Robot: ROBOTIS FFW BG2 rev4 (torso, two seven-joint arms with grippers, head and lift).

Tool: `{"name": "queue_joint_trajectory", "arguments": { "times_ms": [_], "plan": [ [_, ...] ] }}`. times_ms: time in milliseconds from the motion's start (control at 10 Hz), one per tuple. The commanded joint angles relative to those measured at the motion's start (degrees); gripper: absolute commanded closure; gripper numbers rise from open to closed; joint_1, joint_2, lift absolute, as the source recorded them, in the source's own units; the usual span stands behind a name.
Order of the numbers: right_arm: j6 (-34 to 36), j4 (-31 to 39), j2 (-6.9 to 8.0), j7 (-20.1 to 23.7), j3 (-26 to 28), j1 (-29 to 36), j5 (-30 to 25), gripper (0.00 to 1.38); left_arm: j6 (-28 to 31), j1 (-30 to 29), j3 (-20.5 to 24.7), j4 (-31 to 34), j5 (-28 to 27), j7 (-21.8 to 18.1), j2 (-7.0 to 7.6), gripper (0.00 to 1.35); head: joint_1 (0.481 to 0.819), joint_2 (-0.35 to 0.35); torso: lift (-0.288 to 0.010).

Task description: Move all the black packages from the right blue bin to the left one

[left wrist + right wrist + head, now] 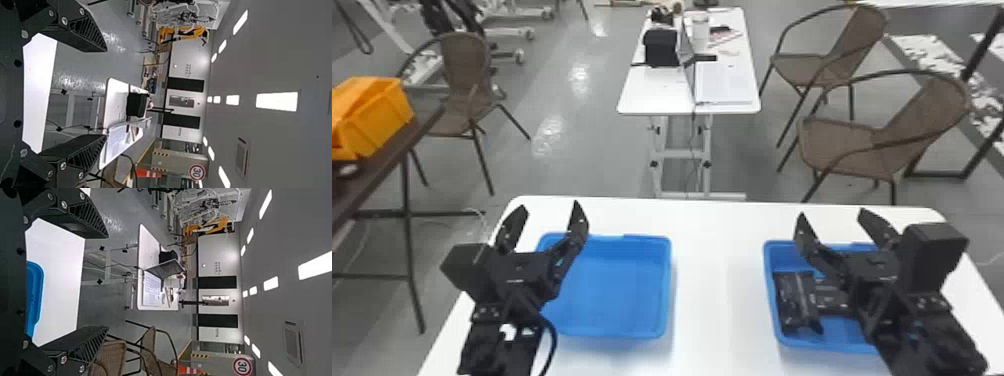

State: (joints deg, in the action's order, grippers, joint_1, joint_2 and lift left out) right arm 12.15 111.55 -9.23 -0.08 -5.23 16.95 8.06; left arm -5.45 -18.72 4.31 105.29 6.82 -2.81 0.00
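Black packages (794, 302) were seen in the right blue bin (832, 345), partly hidden by the right arm (927, 325).
Left pincer (548, 206) and right pincer (832, 213) were held spread apart; the number of packages could not be made out.

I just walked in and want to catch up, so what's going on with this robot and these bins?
Nothing is being handled right now. The left claw is open above the left blue bin, and the right claw is open above the right blue bin. Black packages lie in the right bin, to be moved left.
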Motion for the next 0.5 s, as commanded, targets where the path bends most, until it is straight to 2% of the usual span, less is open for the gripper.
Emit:
{"name": "queue_joint_trajectory", "arguments": {
  "times_ms": [0,100,300,400],
  "plan": [
    [1.03,-2.39,0.0,0.08,0.4,-0.16,0.29,0.21,0.09,0.0,0.0,0.0,0.03,0.0,-0.15,0.27,0.695,0.075,0.0],
    [1.65,-4.76,0.0,1.05,1.01,-0.34,0.64,0.21,0.09,0.09,0.0,0.0,0.03,0.0,-0.15,0.27,0.695,0.071,0.0],
    [4.72,-10.83,0.0,5.0,2.33,-1.92,4.94,0.21,0.18,0.09,0.0,0.0,0.03,0.0,-0.15,0.27,0.695,0.065,0.0],
    [6.39,-12.41,0.0,5.26,2.42,-2.1,6.09,0.21,0.27,0.09,0.0,0.0,0.03,0.0,-0.15,0.27,0.695,0.062,0.0]
  ]
}}
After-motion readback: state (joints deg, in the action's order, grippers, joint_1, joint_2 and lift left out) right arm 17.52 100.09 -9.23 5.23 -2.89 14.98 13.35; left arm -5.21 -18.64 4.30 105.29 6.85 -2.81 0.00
